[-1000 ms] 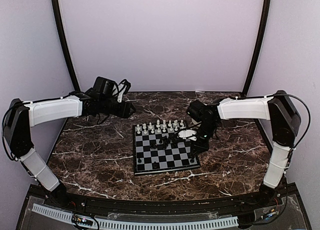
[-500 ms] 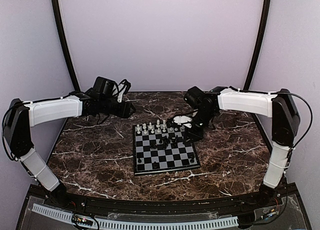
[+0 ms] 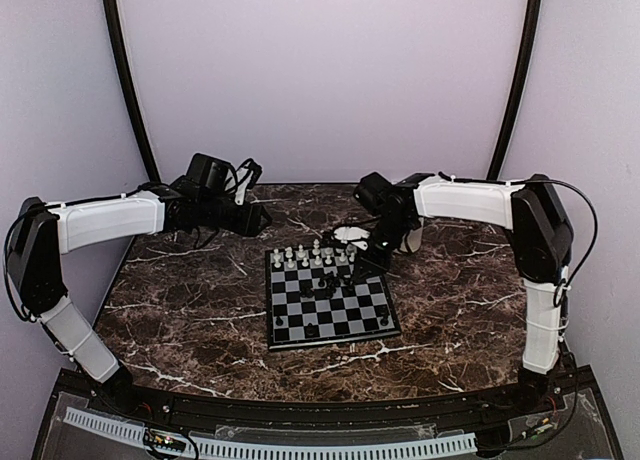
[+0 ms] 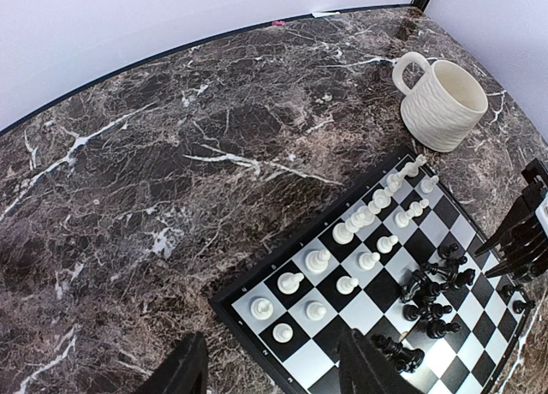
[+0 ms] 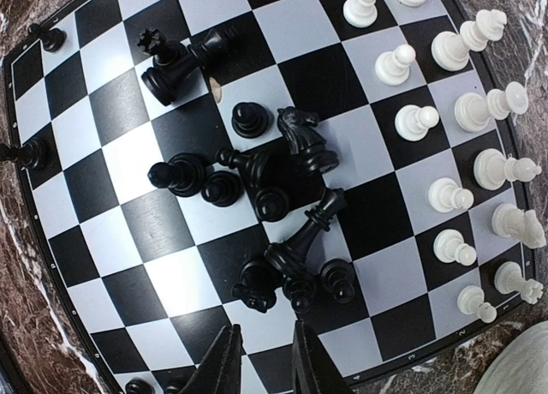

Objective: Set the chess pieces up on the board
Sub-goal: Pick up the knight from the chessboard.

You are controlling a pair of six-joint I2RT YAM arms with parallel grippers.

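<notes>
- Your right gripper [image 5: 264, 364], slightly parted and empty, hovers at the chessboard's [image 5: 171, 283] edge near heaped black pieces [image 5: 300, 146].
- Your left gripper [image 4: 272, 370] gapes empty over the bare marble tabletop [image 4: 154, 180].

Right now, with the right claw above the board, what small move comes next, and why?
Probably lower the right claw onto one of the heaped black pieces: the white pieces stand in two rows, the black ones lie jumbled mid-board, some toppled, and the claw looks empty.
</notes>
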